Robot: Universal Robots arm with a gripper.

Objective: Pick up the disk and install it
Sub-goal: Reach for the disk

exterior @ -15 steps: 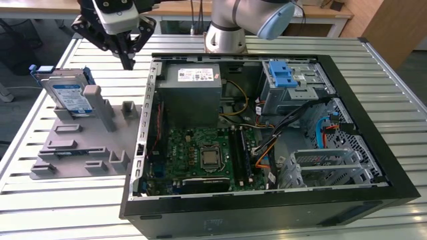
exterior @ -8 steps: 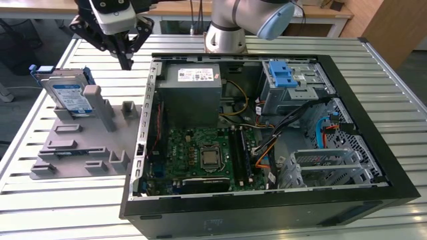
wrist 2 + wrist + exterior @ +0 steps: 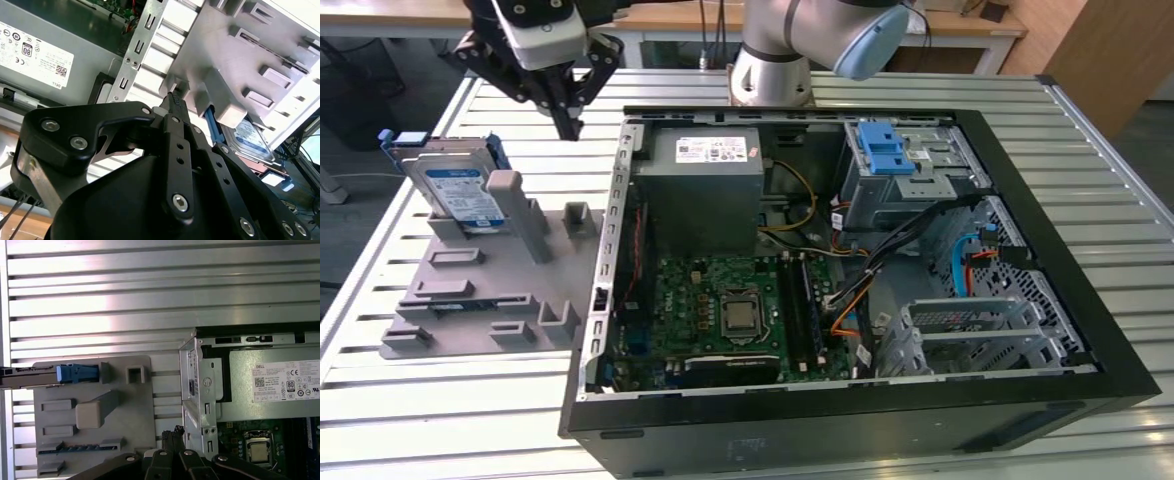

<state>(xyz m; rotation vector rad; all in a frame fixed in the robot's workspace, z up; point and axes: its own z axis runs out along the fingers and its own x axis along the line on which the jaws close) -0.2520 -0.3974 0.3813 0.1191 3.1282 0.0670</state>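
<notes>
Waiting for pickup: the disk (image 3: pixel 458 190), silver with a blue-and-white label and a blue frame, stands on edge in a slot of the grey holder (image 3: pixel 480 290) on the slatted tabletop (image 3: pixel 440 410). The open computer case (image 3: pixel 1067 300) lies at 3 o'clock from the holder. Inside the case, the grey drive bay (image 3: pixel 907 190) and its blue latch (image 3: pixel 887 150) sit toward 1 o'clock, and the disk is not yet installed. The step in hand looks to be the reach for the disk. Doing it well would likely mean spreading the fingers wide enough to straddle the thin upper edge, squaring them to the flat faces and coming straight down. They should also keep off the tall grey post (image 3: pixel 520 215) that rises just beside the disk at 3 o'clock. A straight upward lift should keep the frame from binding in its slot. The robot's hand (image 3: pixel 570 126) hangs above the tabletop between holder and case, with the disk at about 8 o'clock from it in the exterior view, apart and untouched. Its two black fingers are pinched together to a point and grip nothing, and both wrist views show the same closed tips with nothing between them
</notes>
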